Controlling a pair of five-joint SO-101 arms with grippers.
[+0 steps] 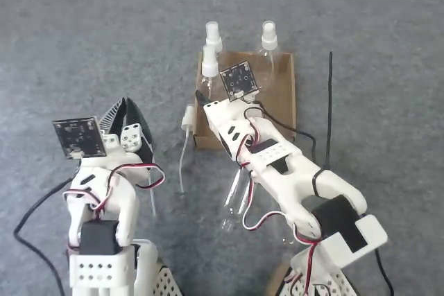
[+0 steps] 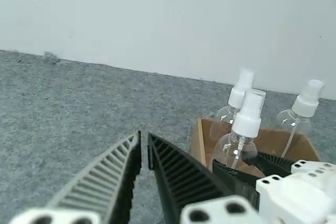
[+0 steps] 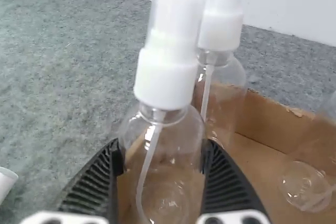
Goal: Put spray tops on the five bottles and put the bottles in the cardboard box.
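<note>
My right gripper (image 3: 160,166) is shut on a clear bottle (image 3: 163,145) with a white spray top (image 3: 168,72). It holds the bottle upright at the left side of the cardboard box (image 1: 284,95). Two more topped bottles (image 1: 214,36) (image 1: 269,36) stand at the box's far side. A loose spray top (image 1: 187,119) with its long tube lies on the carpet left of the box. A topless bottle (image 1: 232,202) lies partly under the right arm. My left gripper (image 2: 144,153) sits shut and holding nothing, raised at the left, away from the box.
Grey carpet covers the table, with a white wall behind it. A thin black rod (image 1: 329,109) lies right of the box. Cables trail from both arm bases. Open carpet stretches across the far left.
</note>
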